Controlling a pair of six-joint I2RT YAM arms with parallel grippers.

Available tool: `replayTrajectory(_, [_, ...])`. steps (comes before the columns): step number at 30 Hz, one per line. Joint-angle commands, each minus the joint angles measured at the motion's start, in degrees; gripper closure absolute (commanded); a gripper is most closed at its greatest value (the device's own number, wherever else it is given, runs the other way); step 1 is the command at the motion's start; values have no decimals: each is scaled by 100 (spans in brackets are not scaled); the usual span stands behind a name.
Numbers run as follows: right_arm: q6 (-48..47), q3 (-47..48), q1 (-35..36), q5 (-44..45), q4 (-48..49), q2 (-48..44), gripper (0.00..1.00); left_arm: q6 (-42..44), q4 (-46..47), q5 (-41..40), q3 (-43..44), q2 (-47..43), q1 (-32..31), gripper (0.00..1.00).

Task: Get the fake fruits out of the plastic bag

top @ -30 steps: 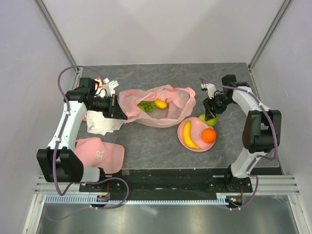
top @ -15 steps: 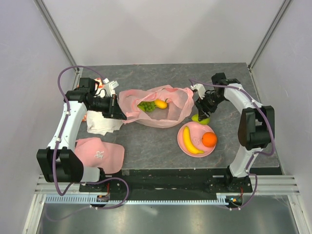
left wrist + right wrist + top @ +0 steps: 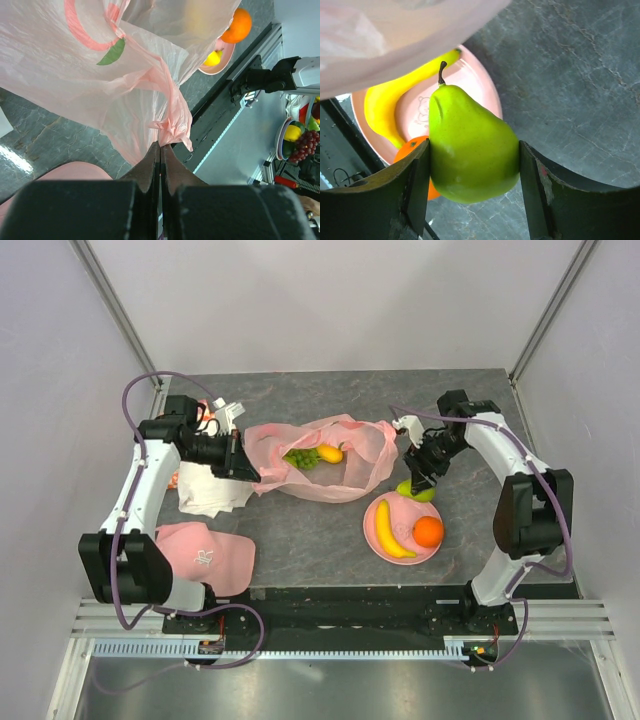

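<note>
Plastic bag (image 3: pixel 352 473), thin, crinkly, pale pink and see-through, lying in the middle of the grey, stone-like table (image 3: pixel 330 400). One twisted bit of its edge pinched tight between the pressed-together fingers of the left gripper (image 3: pixel 245 468). Seen close up from the left wrist as wrinkled folds (image 3: pixel 75 65) with a green leaf and a pink ring printed on them, cut off at the top. Left gripper (image 3: pixel 160 147) shut to a thin line there.

Crumpled white cloth (image 3: pixel 205 495) left of the bag, partly hidden under the left arm. Soft pink cloth (image 3: pixel 205 555) with a small mark on it, nearer the front.

Flat round pink plate (image 3: pixel 395 506) just to the right of the bag, part of it hidden behind fruit in the right wrist view (image 3: pixel 475 80).

Fake fruits in three places. On the plate, a long curved yellow banana (image 3: pixel 389 526) and a round orange (image 3: pixel 428 530). Inside the bag, a smooth yellow fruit (image 3: pixel 329 453) beside a bumpy green fruit (image 3: pixel 298 457), both too small to name. At the far rim of the plate, a shiny green pear (image 3: pixel 470 150) with a thin brown stem, squeezed on both sides by the dark fingers of the right gripper (image 3: pixel 472 167). Touching the plate or not, hard to tell.
</note>
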Motion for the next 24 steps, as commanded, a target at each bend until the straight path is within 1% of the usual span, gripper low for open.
replayTrajectory(1, [-191,-164,119,-219,-267,-207,70,153,148,108,230,55,-6,99])
replayTrajectory(6, [-68,-471,163,-175,-162,-76,68,153,148,108,212,38,-14,98])
replayTrajectory(10, [134,-639,180,-35,294,-49,65,162,148,108,177,38,-14,98])
replayTrajectory(11, [239,-631,189,-34,356,-32,58,162,157,117,168,38,-15,98])
replayTrajectory(13, [336,-569,180,-34,479,-5,49,162,157,126,177,55,-6,98])
replayTrajectory(14, [380,-525,180,-34,489,-14,39,171,166,143,194,64,-14,99])
replayTrajectory(15, [441,-429,180,-34,489,-31,33,153,157,152,212,64,-6,98])
replayTrajectory(17, [486,-350,180,18,471,-66,2,162,166,170,238,90,-6,98])
replayTrajectory(22, [451,19,180,185,182,-409,2,171,192,170,239,108,-6,98])
replayTrajectory(24, [477,344,137,212,41,-636,2,180,183,152,212,64,-6,98])
